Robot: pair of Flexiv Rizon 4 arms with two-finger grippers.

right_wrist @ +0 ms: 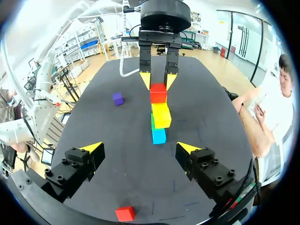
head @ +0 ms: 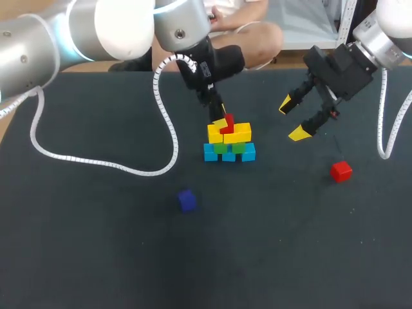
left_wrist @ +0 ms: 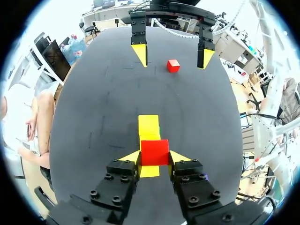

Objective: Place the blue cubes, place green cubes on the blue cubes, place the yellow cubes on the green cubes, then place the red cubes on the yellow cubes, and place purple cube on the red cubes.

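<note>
A small pyramid stands mid-table: blue cubes [head: 228,154] at the bottom, green cubes [head: 230,147] on them, yellow cubes [head: 229,133] above. My left gripper [head: 222,120] is shut on a red cube [head: 226,125], which sits on top of the yellow layer. The left wrist view has this red cube [left_wrist: 154,152] pinched between both yellow tips over the yellow cubes [left_wrist: 148,125]. My right gripper [head: 293,120] hangs open and empty to the right of the stack. A second red cube [head: 341,170] lies on the table below it. The purple cube [head: 187,200] rests nearer the front.
In the right wrist view the stack [right_wrist: 159,117] is ahead of my open right gripper [right_wrist: 140,152], the loose red cube [right_wrist: 125,213] lies under it, and the purple cube [right_wrist: 118,99] lies off to one side. A white cable [head: 96,161] trails over the dark table [head: 96,257] at the left.
</note>
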